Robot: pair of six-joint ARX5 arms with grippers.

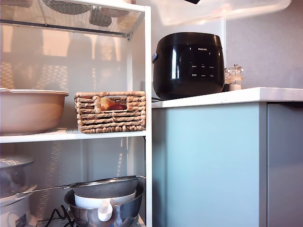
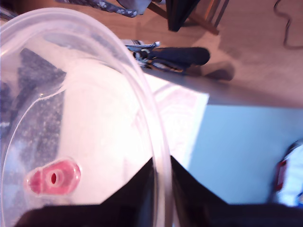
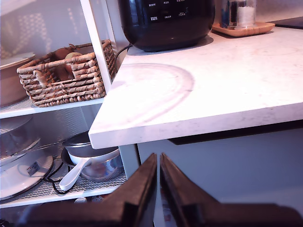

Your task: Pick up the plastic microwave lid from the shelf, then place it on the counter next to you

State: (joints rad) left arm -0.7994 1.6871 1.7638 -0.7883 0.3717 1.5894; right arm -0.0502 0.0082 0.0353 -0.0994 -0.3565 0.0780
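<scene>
Pinched on the thin rim of the plastic microwave lid point(image 2: 71, 118): my first gripper point(image 2: 161, 189), its two dark fingers point(image 2: 132, 194) nearly together with only the clear edge between them. Pressed tip to tip and holding nothing: my second gripper point(image 3: 158, 189), low in front of the counter point(image 3: 213, 90) edge.

Outward from the first grip, the dome fills the left half of the wrist view, with a pink vent knob point(image 2: 53, 177) at about eight o'clock from its centre. In the exterior view the lid point(image 1: 222, 10) hangs high at about one o'clock, above the black cooker point(image 1: 189, 64) and clear of the shelf point(image 1: 147, 71).

Probably light, thin-walled and a little springy, so likely to flex and swing when held at one rim point only. Smooth plastic, likely slippery; a firm pinch with the rim seated deep between the fingers seems wise, and slow moves. Not very fragile, though a drop could crack it.

Bare worktop lies at about five o'clock from the cooker in the second wrist view; jars on a tray point(image 3: 241, 28) stand behind, at the cooker's three o'clock.
</scene>
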